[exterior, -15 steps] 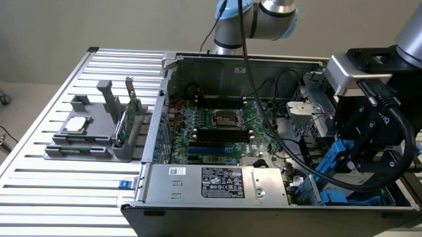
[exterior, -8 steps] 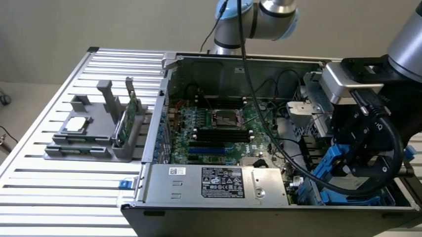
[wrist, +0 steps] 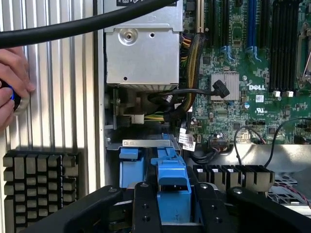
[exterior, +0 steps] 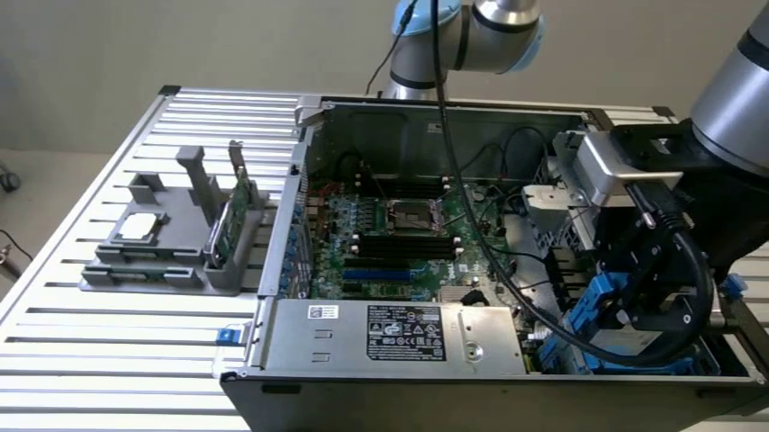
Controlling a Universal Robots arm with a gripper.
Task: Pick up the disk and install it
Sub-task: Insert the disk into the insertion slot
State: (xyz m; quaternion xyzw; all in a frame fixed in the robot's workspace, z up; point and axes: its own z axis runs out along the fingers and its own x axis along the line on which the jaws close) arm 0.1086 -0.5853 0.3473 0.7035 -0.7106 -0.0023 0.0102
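1. Black two-finger gripper [exterior: 646, 290] is inside open grey metal computer case [exterior: 456, 106], in its drive-bay corner, nr silver PSU box [exterior: 397, 335].
2. Fingers [wrist: 146, 208] are clamped on the disk [wrist: 173, 191], a silver hard drive w/ blue plastic carrier; the grip is on the carrier.
3. Disk is high in case, beside green motherboard [exterior: 397, 243].
4. Person's hand [wrist: 12, 87] rests on slatted metal table [exterior: 108, 360], just outside case.

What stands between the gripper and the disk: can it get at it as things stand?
Likely yes: the gripper is down in the computer case, its fingers seemingly closed on the disk by its blue carrier, nothing between. The black cable runs clear of them.
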